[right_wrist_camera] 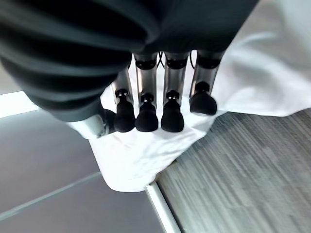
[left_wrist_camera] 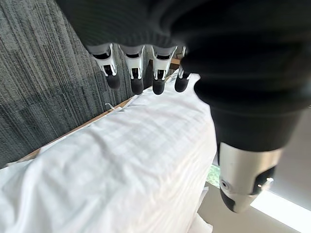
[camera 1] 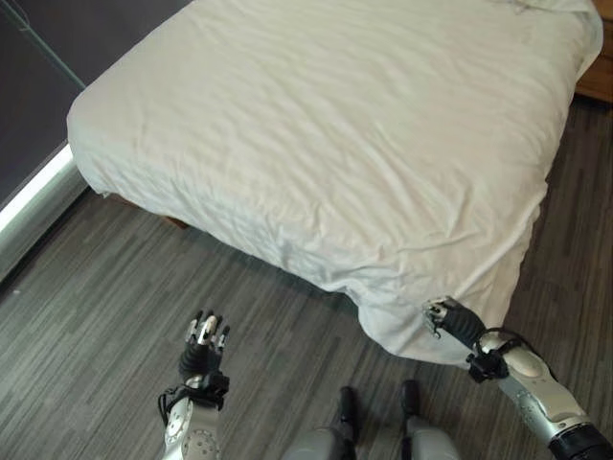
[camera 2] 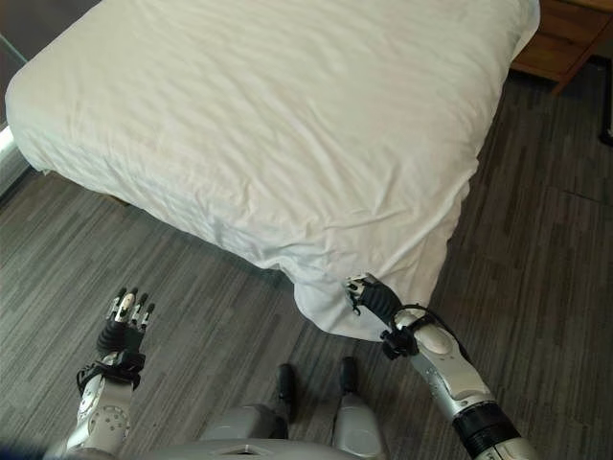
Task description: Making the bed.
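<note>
Left eye view looks down on a bed (camera 1: 326, 125) covered by a white sheet (camera 1: 383, 192), lightly wrinkled across the top and draped over the bed's near corner, where it hangs in a bunched fold close to the grey wood-grain floor (camera 1: 115, 307). The right hand (camera 1: 448, 318) is at that hanging corner of the sheet, touching the cloth; in the right wrist view its fingers (right_wrist_camera: 147, 114) curl down toward the thumb with white fabric just past their dark tips, though whether they actually pinch the sheet cannot be told. The left hand (camera 1: 202, 347) hangs over the floor, apart from the bed's near edge, fingers straight and loosely spread, holding nothing. At the bed's far side a wooden nightstand (camera 2: 565, 38) stands just beside the mattress.
</note>
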### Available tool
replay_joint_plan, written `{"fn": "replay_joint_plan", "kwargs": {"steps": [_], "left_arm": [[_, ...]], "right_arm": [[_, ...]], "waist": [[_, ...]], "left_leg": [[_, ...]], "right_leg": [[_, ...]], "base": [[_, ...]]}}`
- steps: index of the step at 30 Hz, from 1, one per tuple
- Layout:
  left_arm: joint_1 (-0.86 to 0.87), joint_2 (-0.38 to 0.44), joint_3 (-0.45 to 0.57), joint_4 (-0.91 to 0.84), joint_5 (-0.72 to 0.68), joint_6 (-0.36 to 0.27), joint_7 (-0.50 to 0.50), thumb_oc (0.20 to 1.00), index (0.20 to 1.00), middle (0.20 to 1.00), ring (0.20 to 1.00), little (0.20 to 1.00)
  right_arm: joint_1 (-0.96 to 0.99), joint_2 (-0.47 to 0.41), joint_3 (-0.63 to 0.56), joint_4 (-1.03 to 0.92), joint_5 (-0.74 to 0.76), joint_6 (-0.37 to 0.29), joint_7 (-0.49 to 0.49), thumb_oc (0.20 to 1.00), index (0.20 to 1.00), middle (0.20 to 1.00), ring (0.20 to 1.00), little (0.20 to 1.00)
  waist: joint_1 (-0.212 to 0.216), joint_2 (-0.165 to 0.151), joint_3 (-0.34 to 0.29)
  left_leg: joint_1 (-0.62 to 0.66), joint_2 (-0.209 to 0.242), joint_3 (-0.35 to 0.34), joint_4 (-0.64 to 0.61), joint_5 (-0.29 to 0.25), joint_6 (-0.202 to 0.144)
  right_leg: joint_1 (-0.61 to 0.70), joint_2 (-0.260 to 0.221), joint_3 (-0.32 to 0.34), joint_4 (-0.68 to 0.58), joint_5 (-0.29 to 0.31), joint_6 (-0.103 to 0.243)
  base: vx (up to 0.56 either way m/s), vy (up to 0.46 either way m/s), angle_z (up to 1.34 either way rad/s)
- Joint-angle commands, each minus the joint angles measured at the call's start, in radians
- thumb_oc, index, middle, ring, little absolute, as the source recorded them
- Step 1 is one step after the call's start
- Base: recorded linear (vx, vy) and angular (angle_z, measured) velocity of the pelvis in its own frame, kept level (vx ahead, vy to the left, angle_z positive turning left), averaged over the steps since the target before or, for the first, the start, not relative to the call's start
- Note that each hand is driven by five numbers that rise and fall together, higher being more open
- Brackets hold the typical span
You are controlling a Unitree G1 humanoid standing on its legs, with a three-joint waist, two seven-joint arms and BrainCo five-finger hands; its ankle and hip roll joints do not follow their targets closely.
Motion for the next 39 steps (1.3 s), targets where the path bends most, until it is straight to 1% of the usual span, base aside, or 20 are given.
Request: {"fn": "replay_joint_plan", "kwargs": {"steps": [1,5,9,11,13,15,18,19,20,22,23,26,28,29,31,32,33,35,36,39], "left_arm": [[-0.076,0.035,0.006,0.02,-0.016,-0.04,-0.005,1.0,1.0,1.0,1.0,1.0],[-0.09,0.02,-0.025,0.025,-0.014,-0.044,-0.002,1.0,1.0,1.0,1.0,1.0],[-0.11,0.015,-0.058,0.04,-0.014,-0.041,0.01,1.0,1.0,1.0,1.0,1.0],[-0.112,0.013,-0.068,0.035,-0.02,-0.043,0.013,1.0,1.0,1.0,1.0,1.0],[-0.118,0.026,-0.098,0.024,-0.026,-0.049,0.024,1.0,1.0,1.0,1.0,1.0],[-0.12,0.026,-0.102,0.025,-0.032,-0.048,0.023,1.0,1.0,1.0,1.0,1.0],[-0.134,0.035,-0.124,0.031,-0.04,-0.037,0.025,1.0,1.0,1.0,1.0,1.0],[-0.135,0.035,-0.124,0.031,-0.04,-0.037,0.025,1.0,1.0,1.0,1.0,1.0],[-0.135,0.044,-0.128,0.027,-0.036,-0.027,0.02,1.0,1.0,1.0,1.0,1.0],[-0.123,0.051,-0.126,-0.003,-0.021,-0.02,0.012,1.0,1.0,1.0,1.0,1.0],[-0.122,0.051,-0.127,-0.004,-0.021,-0.02,0.012,1.0,1.0,1.0,1.0,1.0],[-0.11,0.043,-0.098,-0.012,-0.007,-0.016,0.002,1.0,1.0,1.0,1.0,1.0],[-0.106,0.042,-0.089,-0.009,-0.005,-0.014,-0.001,1.0,1.0,1.0,1.0,1.0],[-0.097,0.039,-0.076,-0.017,-0.002,-0.011,-0.009,1.0,1.0,1.0,1.0,1.0],[-0.096,0.04,-0.069,-0.03,-0.001,-0.012,-0.007,1.0,1.0,1.0,1.0,1.0],[-0.102,0.041,-0.068,-0.034,0.003,-0.014,-0.009,1.0,1.0,1.0,1.0,1.0],[-0.102,0.041,-0.069,-0.034,0.003,-0.014,-0.009,1.0,1.0,1.0,1.0,1.0],[-0.11,0.05,-0.065,-0.047,0.007,-0.015,-0.01,1.0,1.0,1.0,1.0,1.0],[-0.111,0.05,-0.066,-0.047,0.007,-0.015,-0.01,1.0,1.0,1.0,1.0,1.0],[-0.108,0.061,-0.057,-0.057,-0.004,-0.018,-0.009,1.0,1.0,1.0,1.0,1.0]], "right_arm": [[-0.114,0.025,0.048,-0.007,-0.119,-0.041,-0.005,0.2,0.2,0.2,0.2,0.2],[-0.198,0.073,0.115,0.011,-0.144,-0.04,-0.012,0.2,0.2,0.2,0.2,0.2],[-0.307,0.109,0.151,0.142,-0.206,-0.042,-0.061,0.2,0.2,0.2,0.2,0.2],[-0.33,0.12,0.138,0.193,-0.187,-0.036,-0.08,0.2,0.2,0.2,0.2,0.2],[-0.425,0.117,0.076,0.342,-0.151,-0.041,-0.159,0.2,0.2,0.2,0.2,0.2],[-0.442,0.117,0.046,0.401,-0.133,-0.044,-0.182,0.2,0.2,0.2,0.2,0.2],[-0.515,0.074,-0.05,0.705,-0.113,-0.036,-0.241,0.2,0.2,0.2,0.2,0.2],[-0.516,0.074,-0.05,0.705,-0.113,-0.037,-0.241,0.2,0.2,0.2,0.2,0.2],[-0.534,0.033,-0.104,0.861,-0.13,-0.024,-0.262,0.2,0.2,0.2,0.2,0.2],[-0.49,-0.028,-0.194,0.991,-0.138,-0.012,-0.285,0.2,0.2,0.2,0.2,0.2],[-0.488,-0.029,-0.196,0.991,-0.139,-0.012,-0.284,0.2,0.2,0.2,0.2,0.2],[-0.309,-0.046,-0.269,1.038,-0.215,0.002,-0.274,0.2,0.2,0.2,0.2,0.2],[-0.261,-0.044,-0.28,1.055,-0.252,0.008,-0.269,0.2,0.2,0.2,0.2,0.2],[-0.172,-0.053,-0.325,1.111,-0.308,0.025,-0.271,0.2,0.2,0.2,0.2,0.2],[-0.132,-0.055,-0.371,1.129,-0.296,0.028,-0.285,0.2,0.2,0.2,0.2,0.2],[-0.061,-0.069,-0.436,1.156,-0.279,0.03,-0.29,0.2,0.2,0.2,0.2,0.2],[-0.059,-0.069,-0.438,1.155,-0.279,0.03,-0.29,0.2,0.2,0.2,0.2,0.2],[0.022,-0.121,-0.571,1.187,-0.221,0.035,-0.321,0.2,0.2,0.2,0.2,0.2],[0.022,-0.122,-0.572,1.186,-0.221,0.035,-0.321,0.2,0.2,0.2,0.2,0.2],[0.051,-0.208,-0.69,1.171,-0.151,0.021,-0.363,0.2,0.2,0.2,0.2,0.2]], "waist": [[0.019,-0.018,0.01],[0.034,-0.005,0.025],[0.053,0.014,0.04],[0.058,0.02,0.046],[0.078,0.04,0.065],[0.084,0.044,0.068],[0.105,0.062,0.084],[0.106,0.061,0.083],[0.11,0.071,0.09],[0.109,0.086,0.097],[0.111,0.087,0.096],[0.079,0.079,0.105],[0.07,0.075,0.104],[0.047,0.071,0.106],[0.036,0.068,0.104],[0.008,0.062,0.101],[0.01,0.062,0.101],[-0.024,0.053,0.098],[-0.022,0.053,0.097],[-0.05,0.048,0.083]], "left_leg": [[-0.027,0.017,-0.023,0.006,0.052,-0.062],[-0.055,0.017,-0.023,0.006,0.061,-0.062],[-0.082,0.014,-0.031,0.006,0.07,-0.061],[-0.092,0.013,-0.033,0.006,0.074,-0.062],[-0.135,0.008,-0.038,0.006,0.088,-0.065],[-0.146,0.006,-0.04,0.006,0.091,-0.065],[-0.173,0.005,-0.049,0.006,0.098,-0.068],[-0.177,0.006,-0.048,0.006,0.1,-0.068],[-0.186,0.003,-0.053,0.006,0.102,-0.067],[-0.199,-0.002,-0.055,0.006,0.103,-0.069],[-0.199,-0.002,-0.055,0.006,0.103,-0.069],[-0.194,0.002,-0.052,0.006,0.096,-0.068],[-0.191,0.002,-0.051,0.006,0.094,-0.067],[-0.18,0.003,-0.048,0.006,0.084,-0.065],[-0.178,0.004,-0.044,0.006,0.083,-0.065],[-0.171,0.006,-0.036,0.006,0.078,-0.065],[-0.17,0.006,-0.036,0.006,0.078,-0.065],[-0.148,0.01,-0.028,0.006,0.065,-0.065],[-0.151,0.01,-0.027,0.006,0.069,-0.065],[-0.133,0.012,-0.021,0.006,0.054,-0.066]], "right_leg": [[-0.001,-0.073,-0.022,0.017,0.047,0.048],[-0.032,-0.073,-0.023,0.017,0.054,0.047],[-0.053,-0.075,-0.026,0.017,0.058,0.044],[-0.062,-0.075,-0.026,0.017,0.06,0.043],[-0.104,-0.076,-0.029,0.017,0.075,0.044],[-0.114,-0.075,-0.027,0.017,0.078,0.043],[-0.139,-0.074,-0.031,0.017,0.08,0.039],[-0.143,-0.074,-0.03,0.017,0.083,0.039],[-0.152,-0.074,-0.028,0.017,0.084,0.038],[-0.164,-0.074,-0.027,0.017,0.085,0.041],[-0.165,-0.073,-0.027,0.017,0.085,0.041],[-0.162,-0.066,-0.016,0.017,0.08,0.039],[-0.162,-0.064,-0.013,0.017,0.078,0.037],[-0.154,-0.062,-0.009,0.017,0.073,0.036],[-0.156,-0.062,-0.005,0.017,0.074,0.036],[-0.154,-0.06,0.002,0.017,0.073,0.036],[-0.154,-0.06,0.003,0.017,0.072,0.036],[-0.138,-0.06,0.011,0.017,0.063,0.036],[-0.141,-0.06,0.012,0.017,0.066,0.036],[-0.127,-0.059,0.018,0.017,0.055,0.036]], "base": [[-0.03,0.014,0.0],[-0.04,0.005,0.01],[-0.05,0.012,-0.01],[-0.08,0.02,0.05],[-0.11,0.014,0.05],[-0.04,-0.006,0.07],[-0.05,-0.011,0.11],[-0.01,0.003,0.13],[-0.01,0.01,0.11],[-0.01,0.012,0.04],[0.0,0.0,0.0],[0.01,0.0,0.01],[0.05,0.002,0.0],[0.05,0.01,0.01],[0.04,0.022,-0.01],[0.04,0.026,-0.03],[0.05,0.027,-0.11],[0.04,0.016,-0.21],[0.02,0.001,-0.22],[0.03,0.013,-0.23]]}}
